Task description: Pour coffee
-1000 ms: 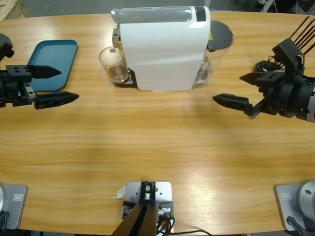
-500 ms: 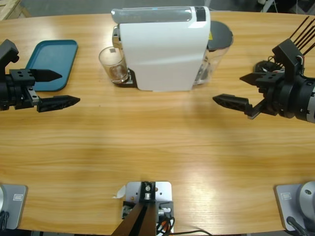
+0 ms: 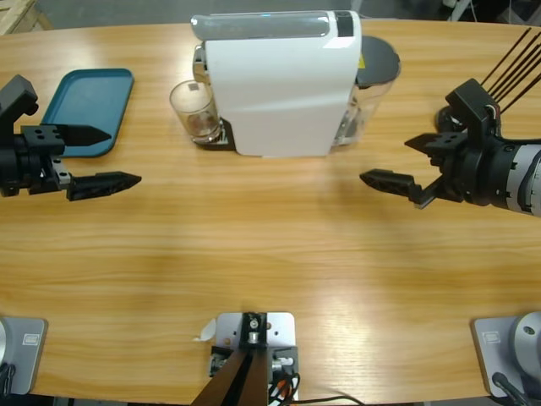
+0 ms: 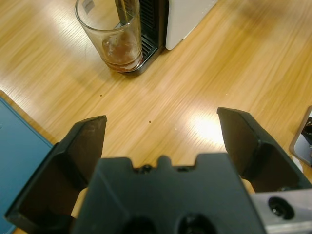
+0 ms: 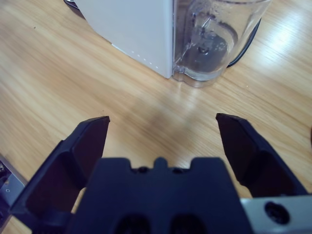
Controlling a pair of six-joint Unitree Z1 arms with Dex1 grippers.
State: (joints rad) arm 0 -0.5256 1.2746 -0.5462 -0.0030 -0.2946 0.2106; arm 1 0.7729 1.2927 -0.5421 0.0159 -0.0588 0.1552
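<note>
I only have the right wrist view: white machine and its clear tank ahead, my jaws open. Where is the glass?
Observer: The glass stands at the coffee machine's far end from you, under its spout.
Operator: Anything in it?
Observer: A shallow layer of coffee at the bottom.
Operator: Which arm is nearer?
Observer: The left gripper, open and empty, pointing toward the glass beside a blue tray.
</note>
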